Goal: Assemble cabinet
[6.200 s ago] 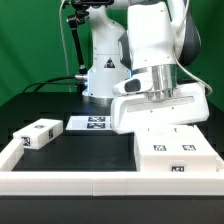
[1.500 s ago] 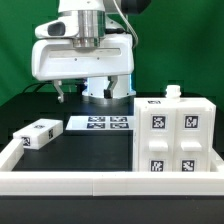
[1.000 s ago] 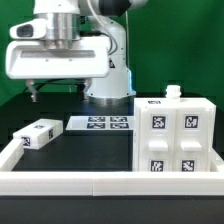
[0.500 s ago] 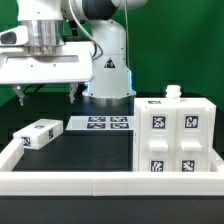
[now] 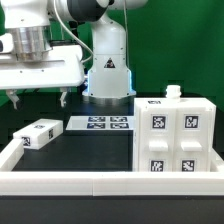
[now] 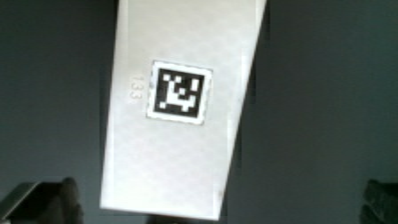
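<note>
White and boxy, the cabinet (image 5: 178, 140) stands on the black table (image 5: 100, 150) at the exterior view's right, its tags facing the camera. Well apart from it, at the exterior view's left, lies a small block (image 5: 38, 135) bearing several tags (image 6: 178, 92). The gripper (image 5: 42, 98) hangs above that block, its jaws spread wide and holding nothing.
</note>
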`<action>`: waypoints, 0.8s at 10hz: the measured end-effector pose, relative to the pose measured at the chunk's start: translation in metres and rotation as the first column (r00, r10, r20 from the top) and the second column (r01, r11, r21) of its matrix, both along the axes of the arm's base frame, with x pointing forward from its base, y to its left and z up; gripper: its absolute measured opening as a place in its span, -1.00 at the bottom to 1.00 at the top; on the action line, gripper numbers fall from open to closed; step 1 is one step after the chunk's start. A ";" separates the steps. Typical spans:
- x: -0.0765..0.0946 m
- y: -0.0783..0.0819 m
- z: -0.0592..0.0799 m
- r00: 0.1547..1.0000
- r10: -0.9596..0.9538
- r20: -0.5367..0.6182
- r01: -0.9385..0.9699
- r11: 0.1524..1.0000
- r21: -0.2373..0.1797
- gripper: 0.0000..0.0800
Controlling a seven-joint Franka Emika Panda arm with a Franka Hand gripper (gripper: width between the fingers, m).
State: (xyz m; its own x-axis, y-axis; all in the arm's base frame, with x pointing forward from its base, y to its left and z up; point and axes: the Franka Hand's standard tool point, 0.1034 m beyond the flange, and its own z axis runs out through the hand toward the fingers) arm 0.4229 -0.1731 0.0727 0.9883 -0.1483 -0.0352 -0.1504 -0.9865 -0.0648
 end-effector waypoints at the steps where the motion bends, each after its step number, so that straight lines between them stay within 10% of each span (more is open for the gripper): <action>1: -0.005 -0.001 -0.006 1.000 -0.018 -0.010 0.018 1.000 0.006 0.99; 8: -0.018 -0.012 -0.057 0.999 0.033 0.012 -0.032 0.997 -0.068 0.99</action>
State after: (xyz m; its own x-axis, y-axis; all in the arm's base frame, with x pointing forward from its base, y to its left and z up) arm 0.4051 -0.1853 0.0156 0.9930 -0.1178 -0.0131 -0.1178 -0.9930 0.0007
